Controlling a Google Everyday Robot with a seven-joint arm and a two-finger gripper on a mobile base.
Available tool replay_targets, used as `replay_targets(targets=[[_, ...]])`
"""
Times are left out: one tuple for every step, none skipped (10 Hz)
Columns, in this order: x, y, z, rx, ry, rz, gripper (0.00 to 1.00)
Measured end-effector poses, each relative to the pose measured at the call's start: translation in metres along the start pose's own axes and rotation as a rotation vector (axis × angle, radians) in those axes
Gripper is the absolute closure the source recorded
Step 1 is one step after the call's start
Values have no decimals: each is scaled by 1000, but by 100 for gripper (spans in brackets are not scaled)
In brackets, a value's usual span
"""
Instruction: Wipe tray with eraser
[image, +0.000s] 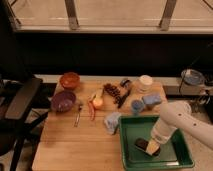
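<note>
A green tray (131, 125) sits at the front right of the wooden table. A dark eraser with a pale face (145, 146) lies on the tray floor. My white arm reaches in from the right, and my gripper (154, 144) is down inside the tray, right at the eraser's right end and touching it.
On the table (65, 142): an orange bowl (70, 79), a purple bowl (63, 100), a fork (78, 114), a carrot and apple (97, 102), grapes (112, 91), a white cup (145, 82), blue cups (148, 101), a blue cloth (112, 121). A black chair (20, 100) stands left.
</note>
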Motion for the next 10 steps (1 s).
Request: replay_targets(targets=[[11, -2, -3, 9, 3, 22, 100], [23, -11, -9, 23, 8, 49, 100], [32, -22, -16, 40, 11, 66, 100], [39, -40, -27, 65, 14, 84, 100], [38, -60, -36, 84, 14, 89, 100], [34, -71, -38, 92, 14, 86, 100], [29, -77, -39, 95, 10, 82, 100], [23, -82, -36, 93, 7, 74, 100], [12, -81, -32, 86, 5, 57, 100], [-1, -77, -28, 81, -5, 42, 100]])
